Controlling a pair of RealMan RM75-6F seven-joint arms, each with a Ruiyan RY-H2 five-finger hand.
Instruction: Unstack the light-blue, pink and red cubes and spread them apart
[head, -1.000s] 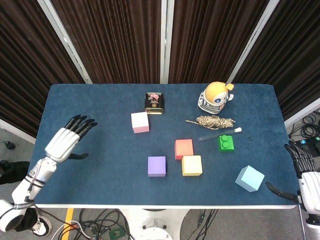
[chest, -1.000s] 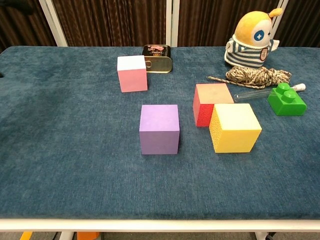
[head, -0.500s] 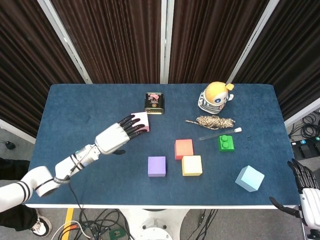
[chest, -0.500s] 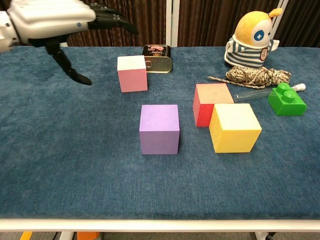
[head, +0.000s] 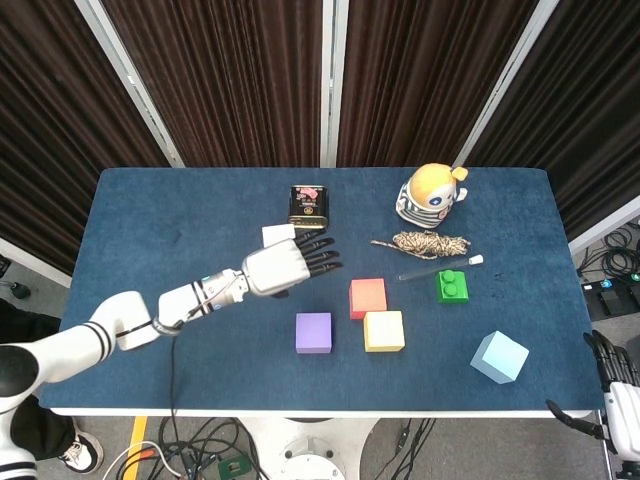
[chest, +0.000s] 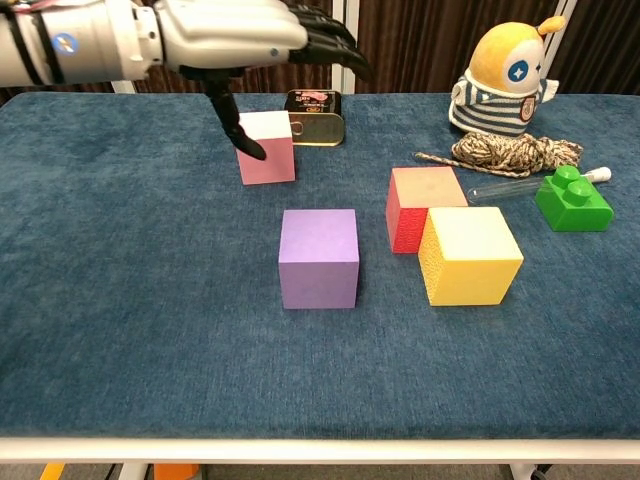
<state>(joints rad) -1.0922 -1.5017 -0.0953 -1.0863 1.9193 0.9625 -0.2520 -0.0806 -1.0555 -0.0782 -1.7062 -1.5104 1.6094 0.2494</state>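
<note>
The pink cube (head: 277, 235) (chest: 274, 160) stands alone on the blue table (head: 180, 220), left of centre. My left hand (head: 287, 267) (chest: 235, 36) hovers over its near side, fingers spread and stretched rightward, holding nothing; in the chest view the thumb hangs in front of the cube's left top corner. The red cube (head: 368, 296) (chest: 424, 206) sits mid-table, touching a yellow cube (head: 384, 330) (chest: 470, 256). Near the front right edge lies the light-blue cube (head: 499, 357), tilted askew. My right hand (head: 612, 385) hangs off the table's front right corner, fingers apart.
A purple cube (head: 313, 332) (chest: 319, 258) sits in front of the pink one. At the back are a tin can (head: 308, 206), a striped toy (head: 432, 195), a rope coil (head: 430, 243), a test tube (head: 440, 268) and a green brick (head: 453, 286).
My left arm swept in from the table's left edge and now reaches over the pink cube, fingers past it to the right. The right hand sank toward the frame corner. No cube moved.
</note>
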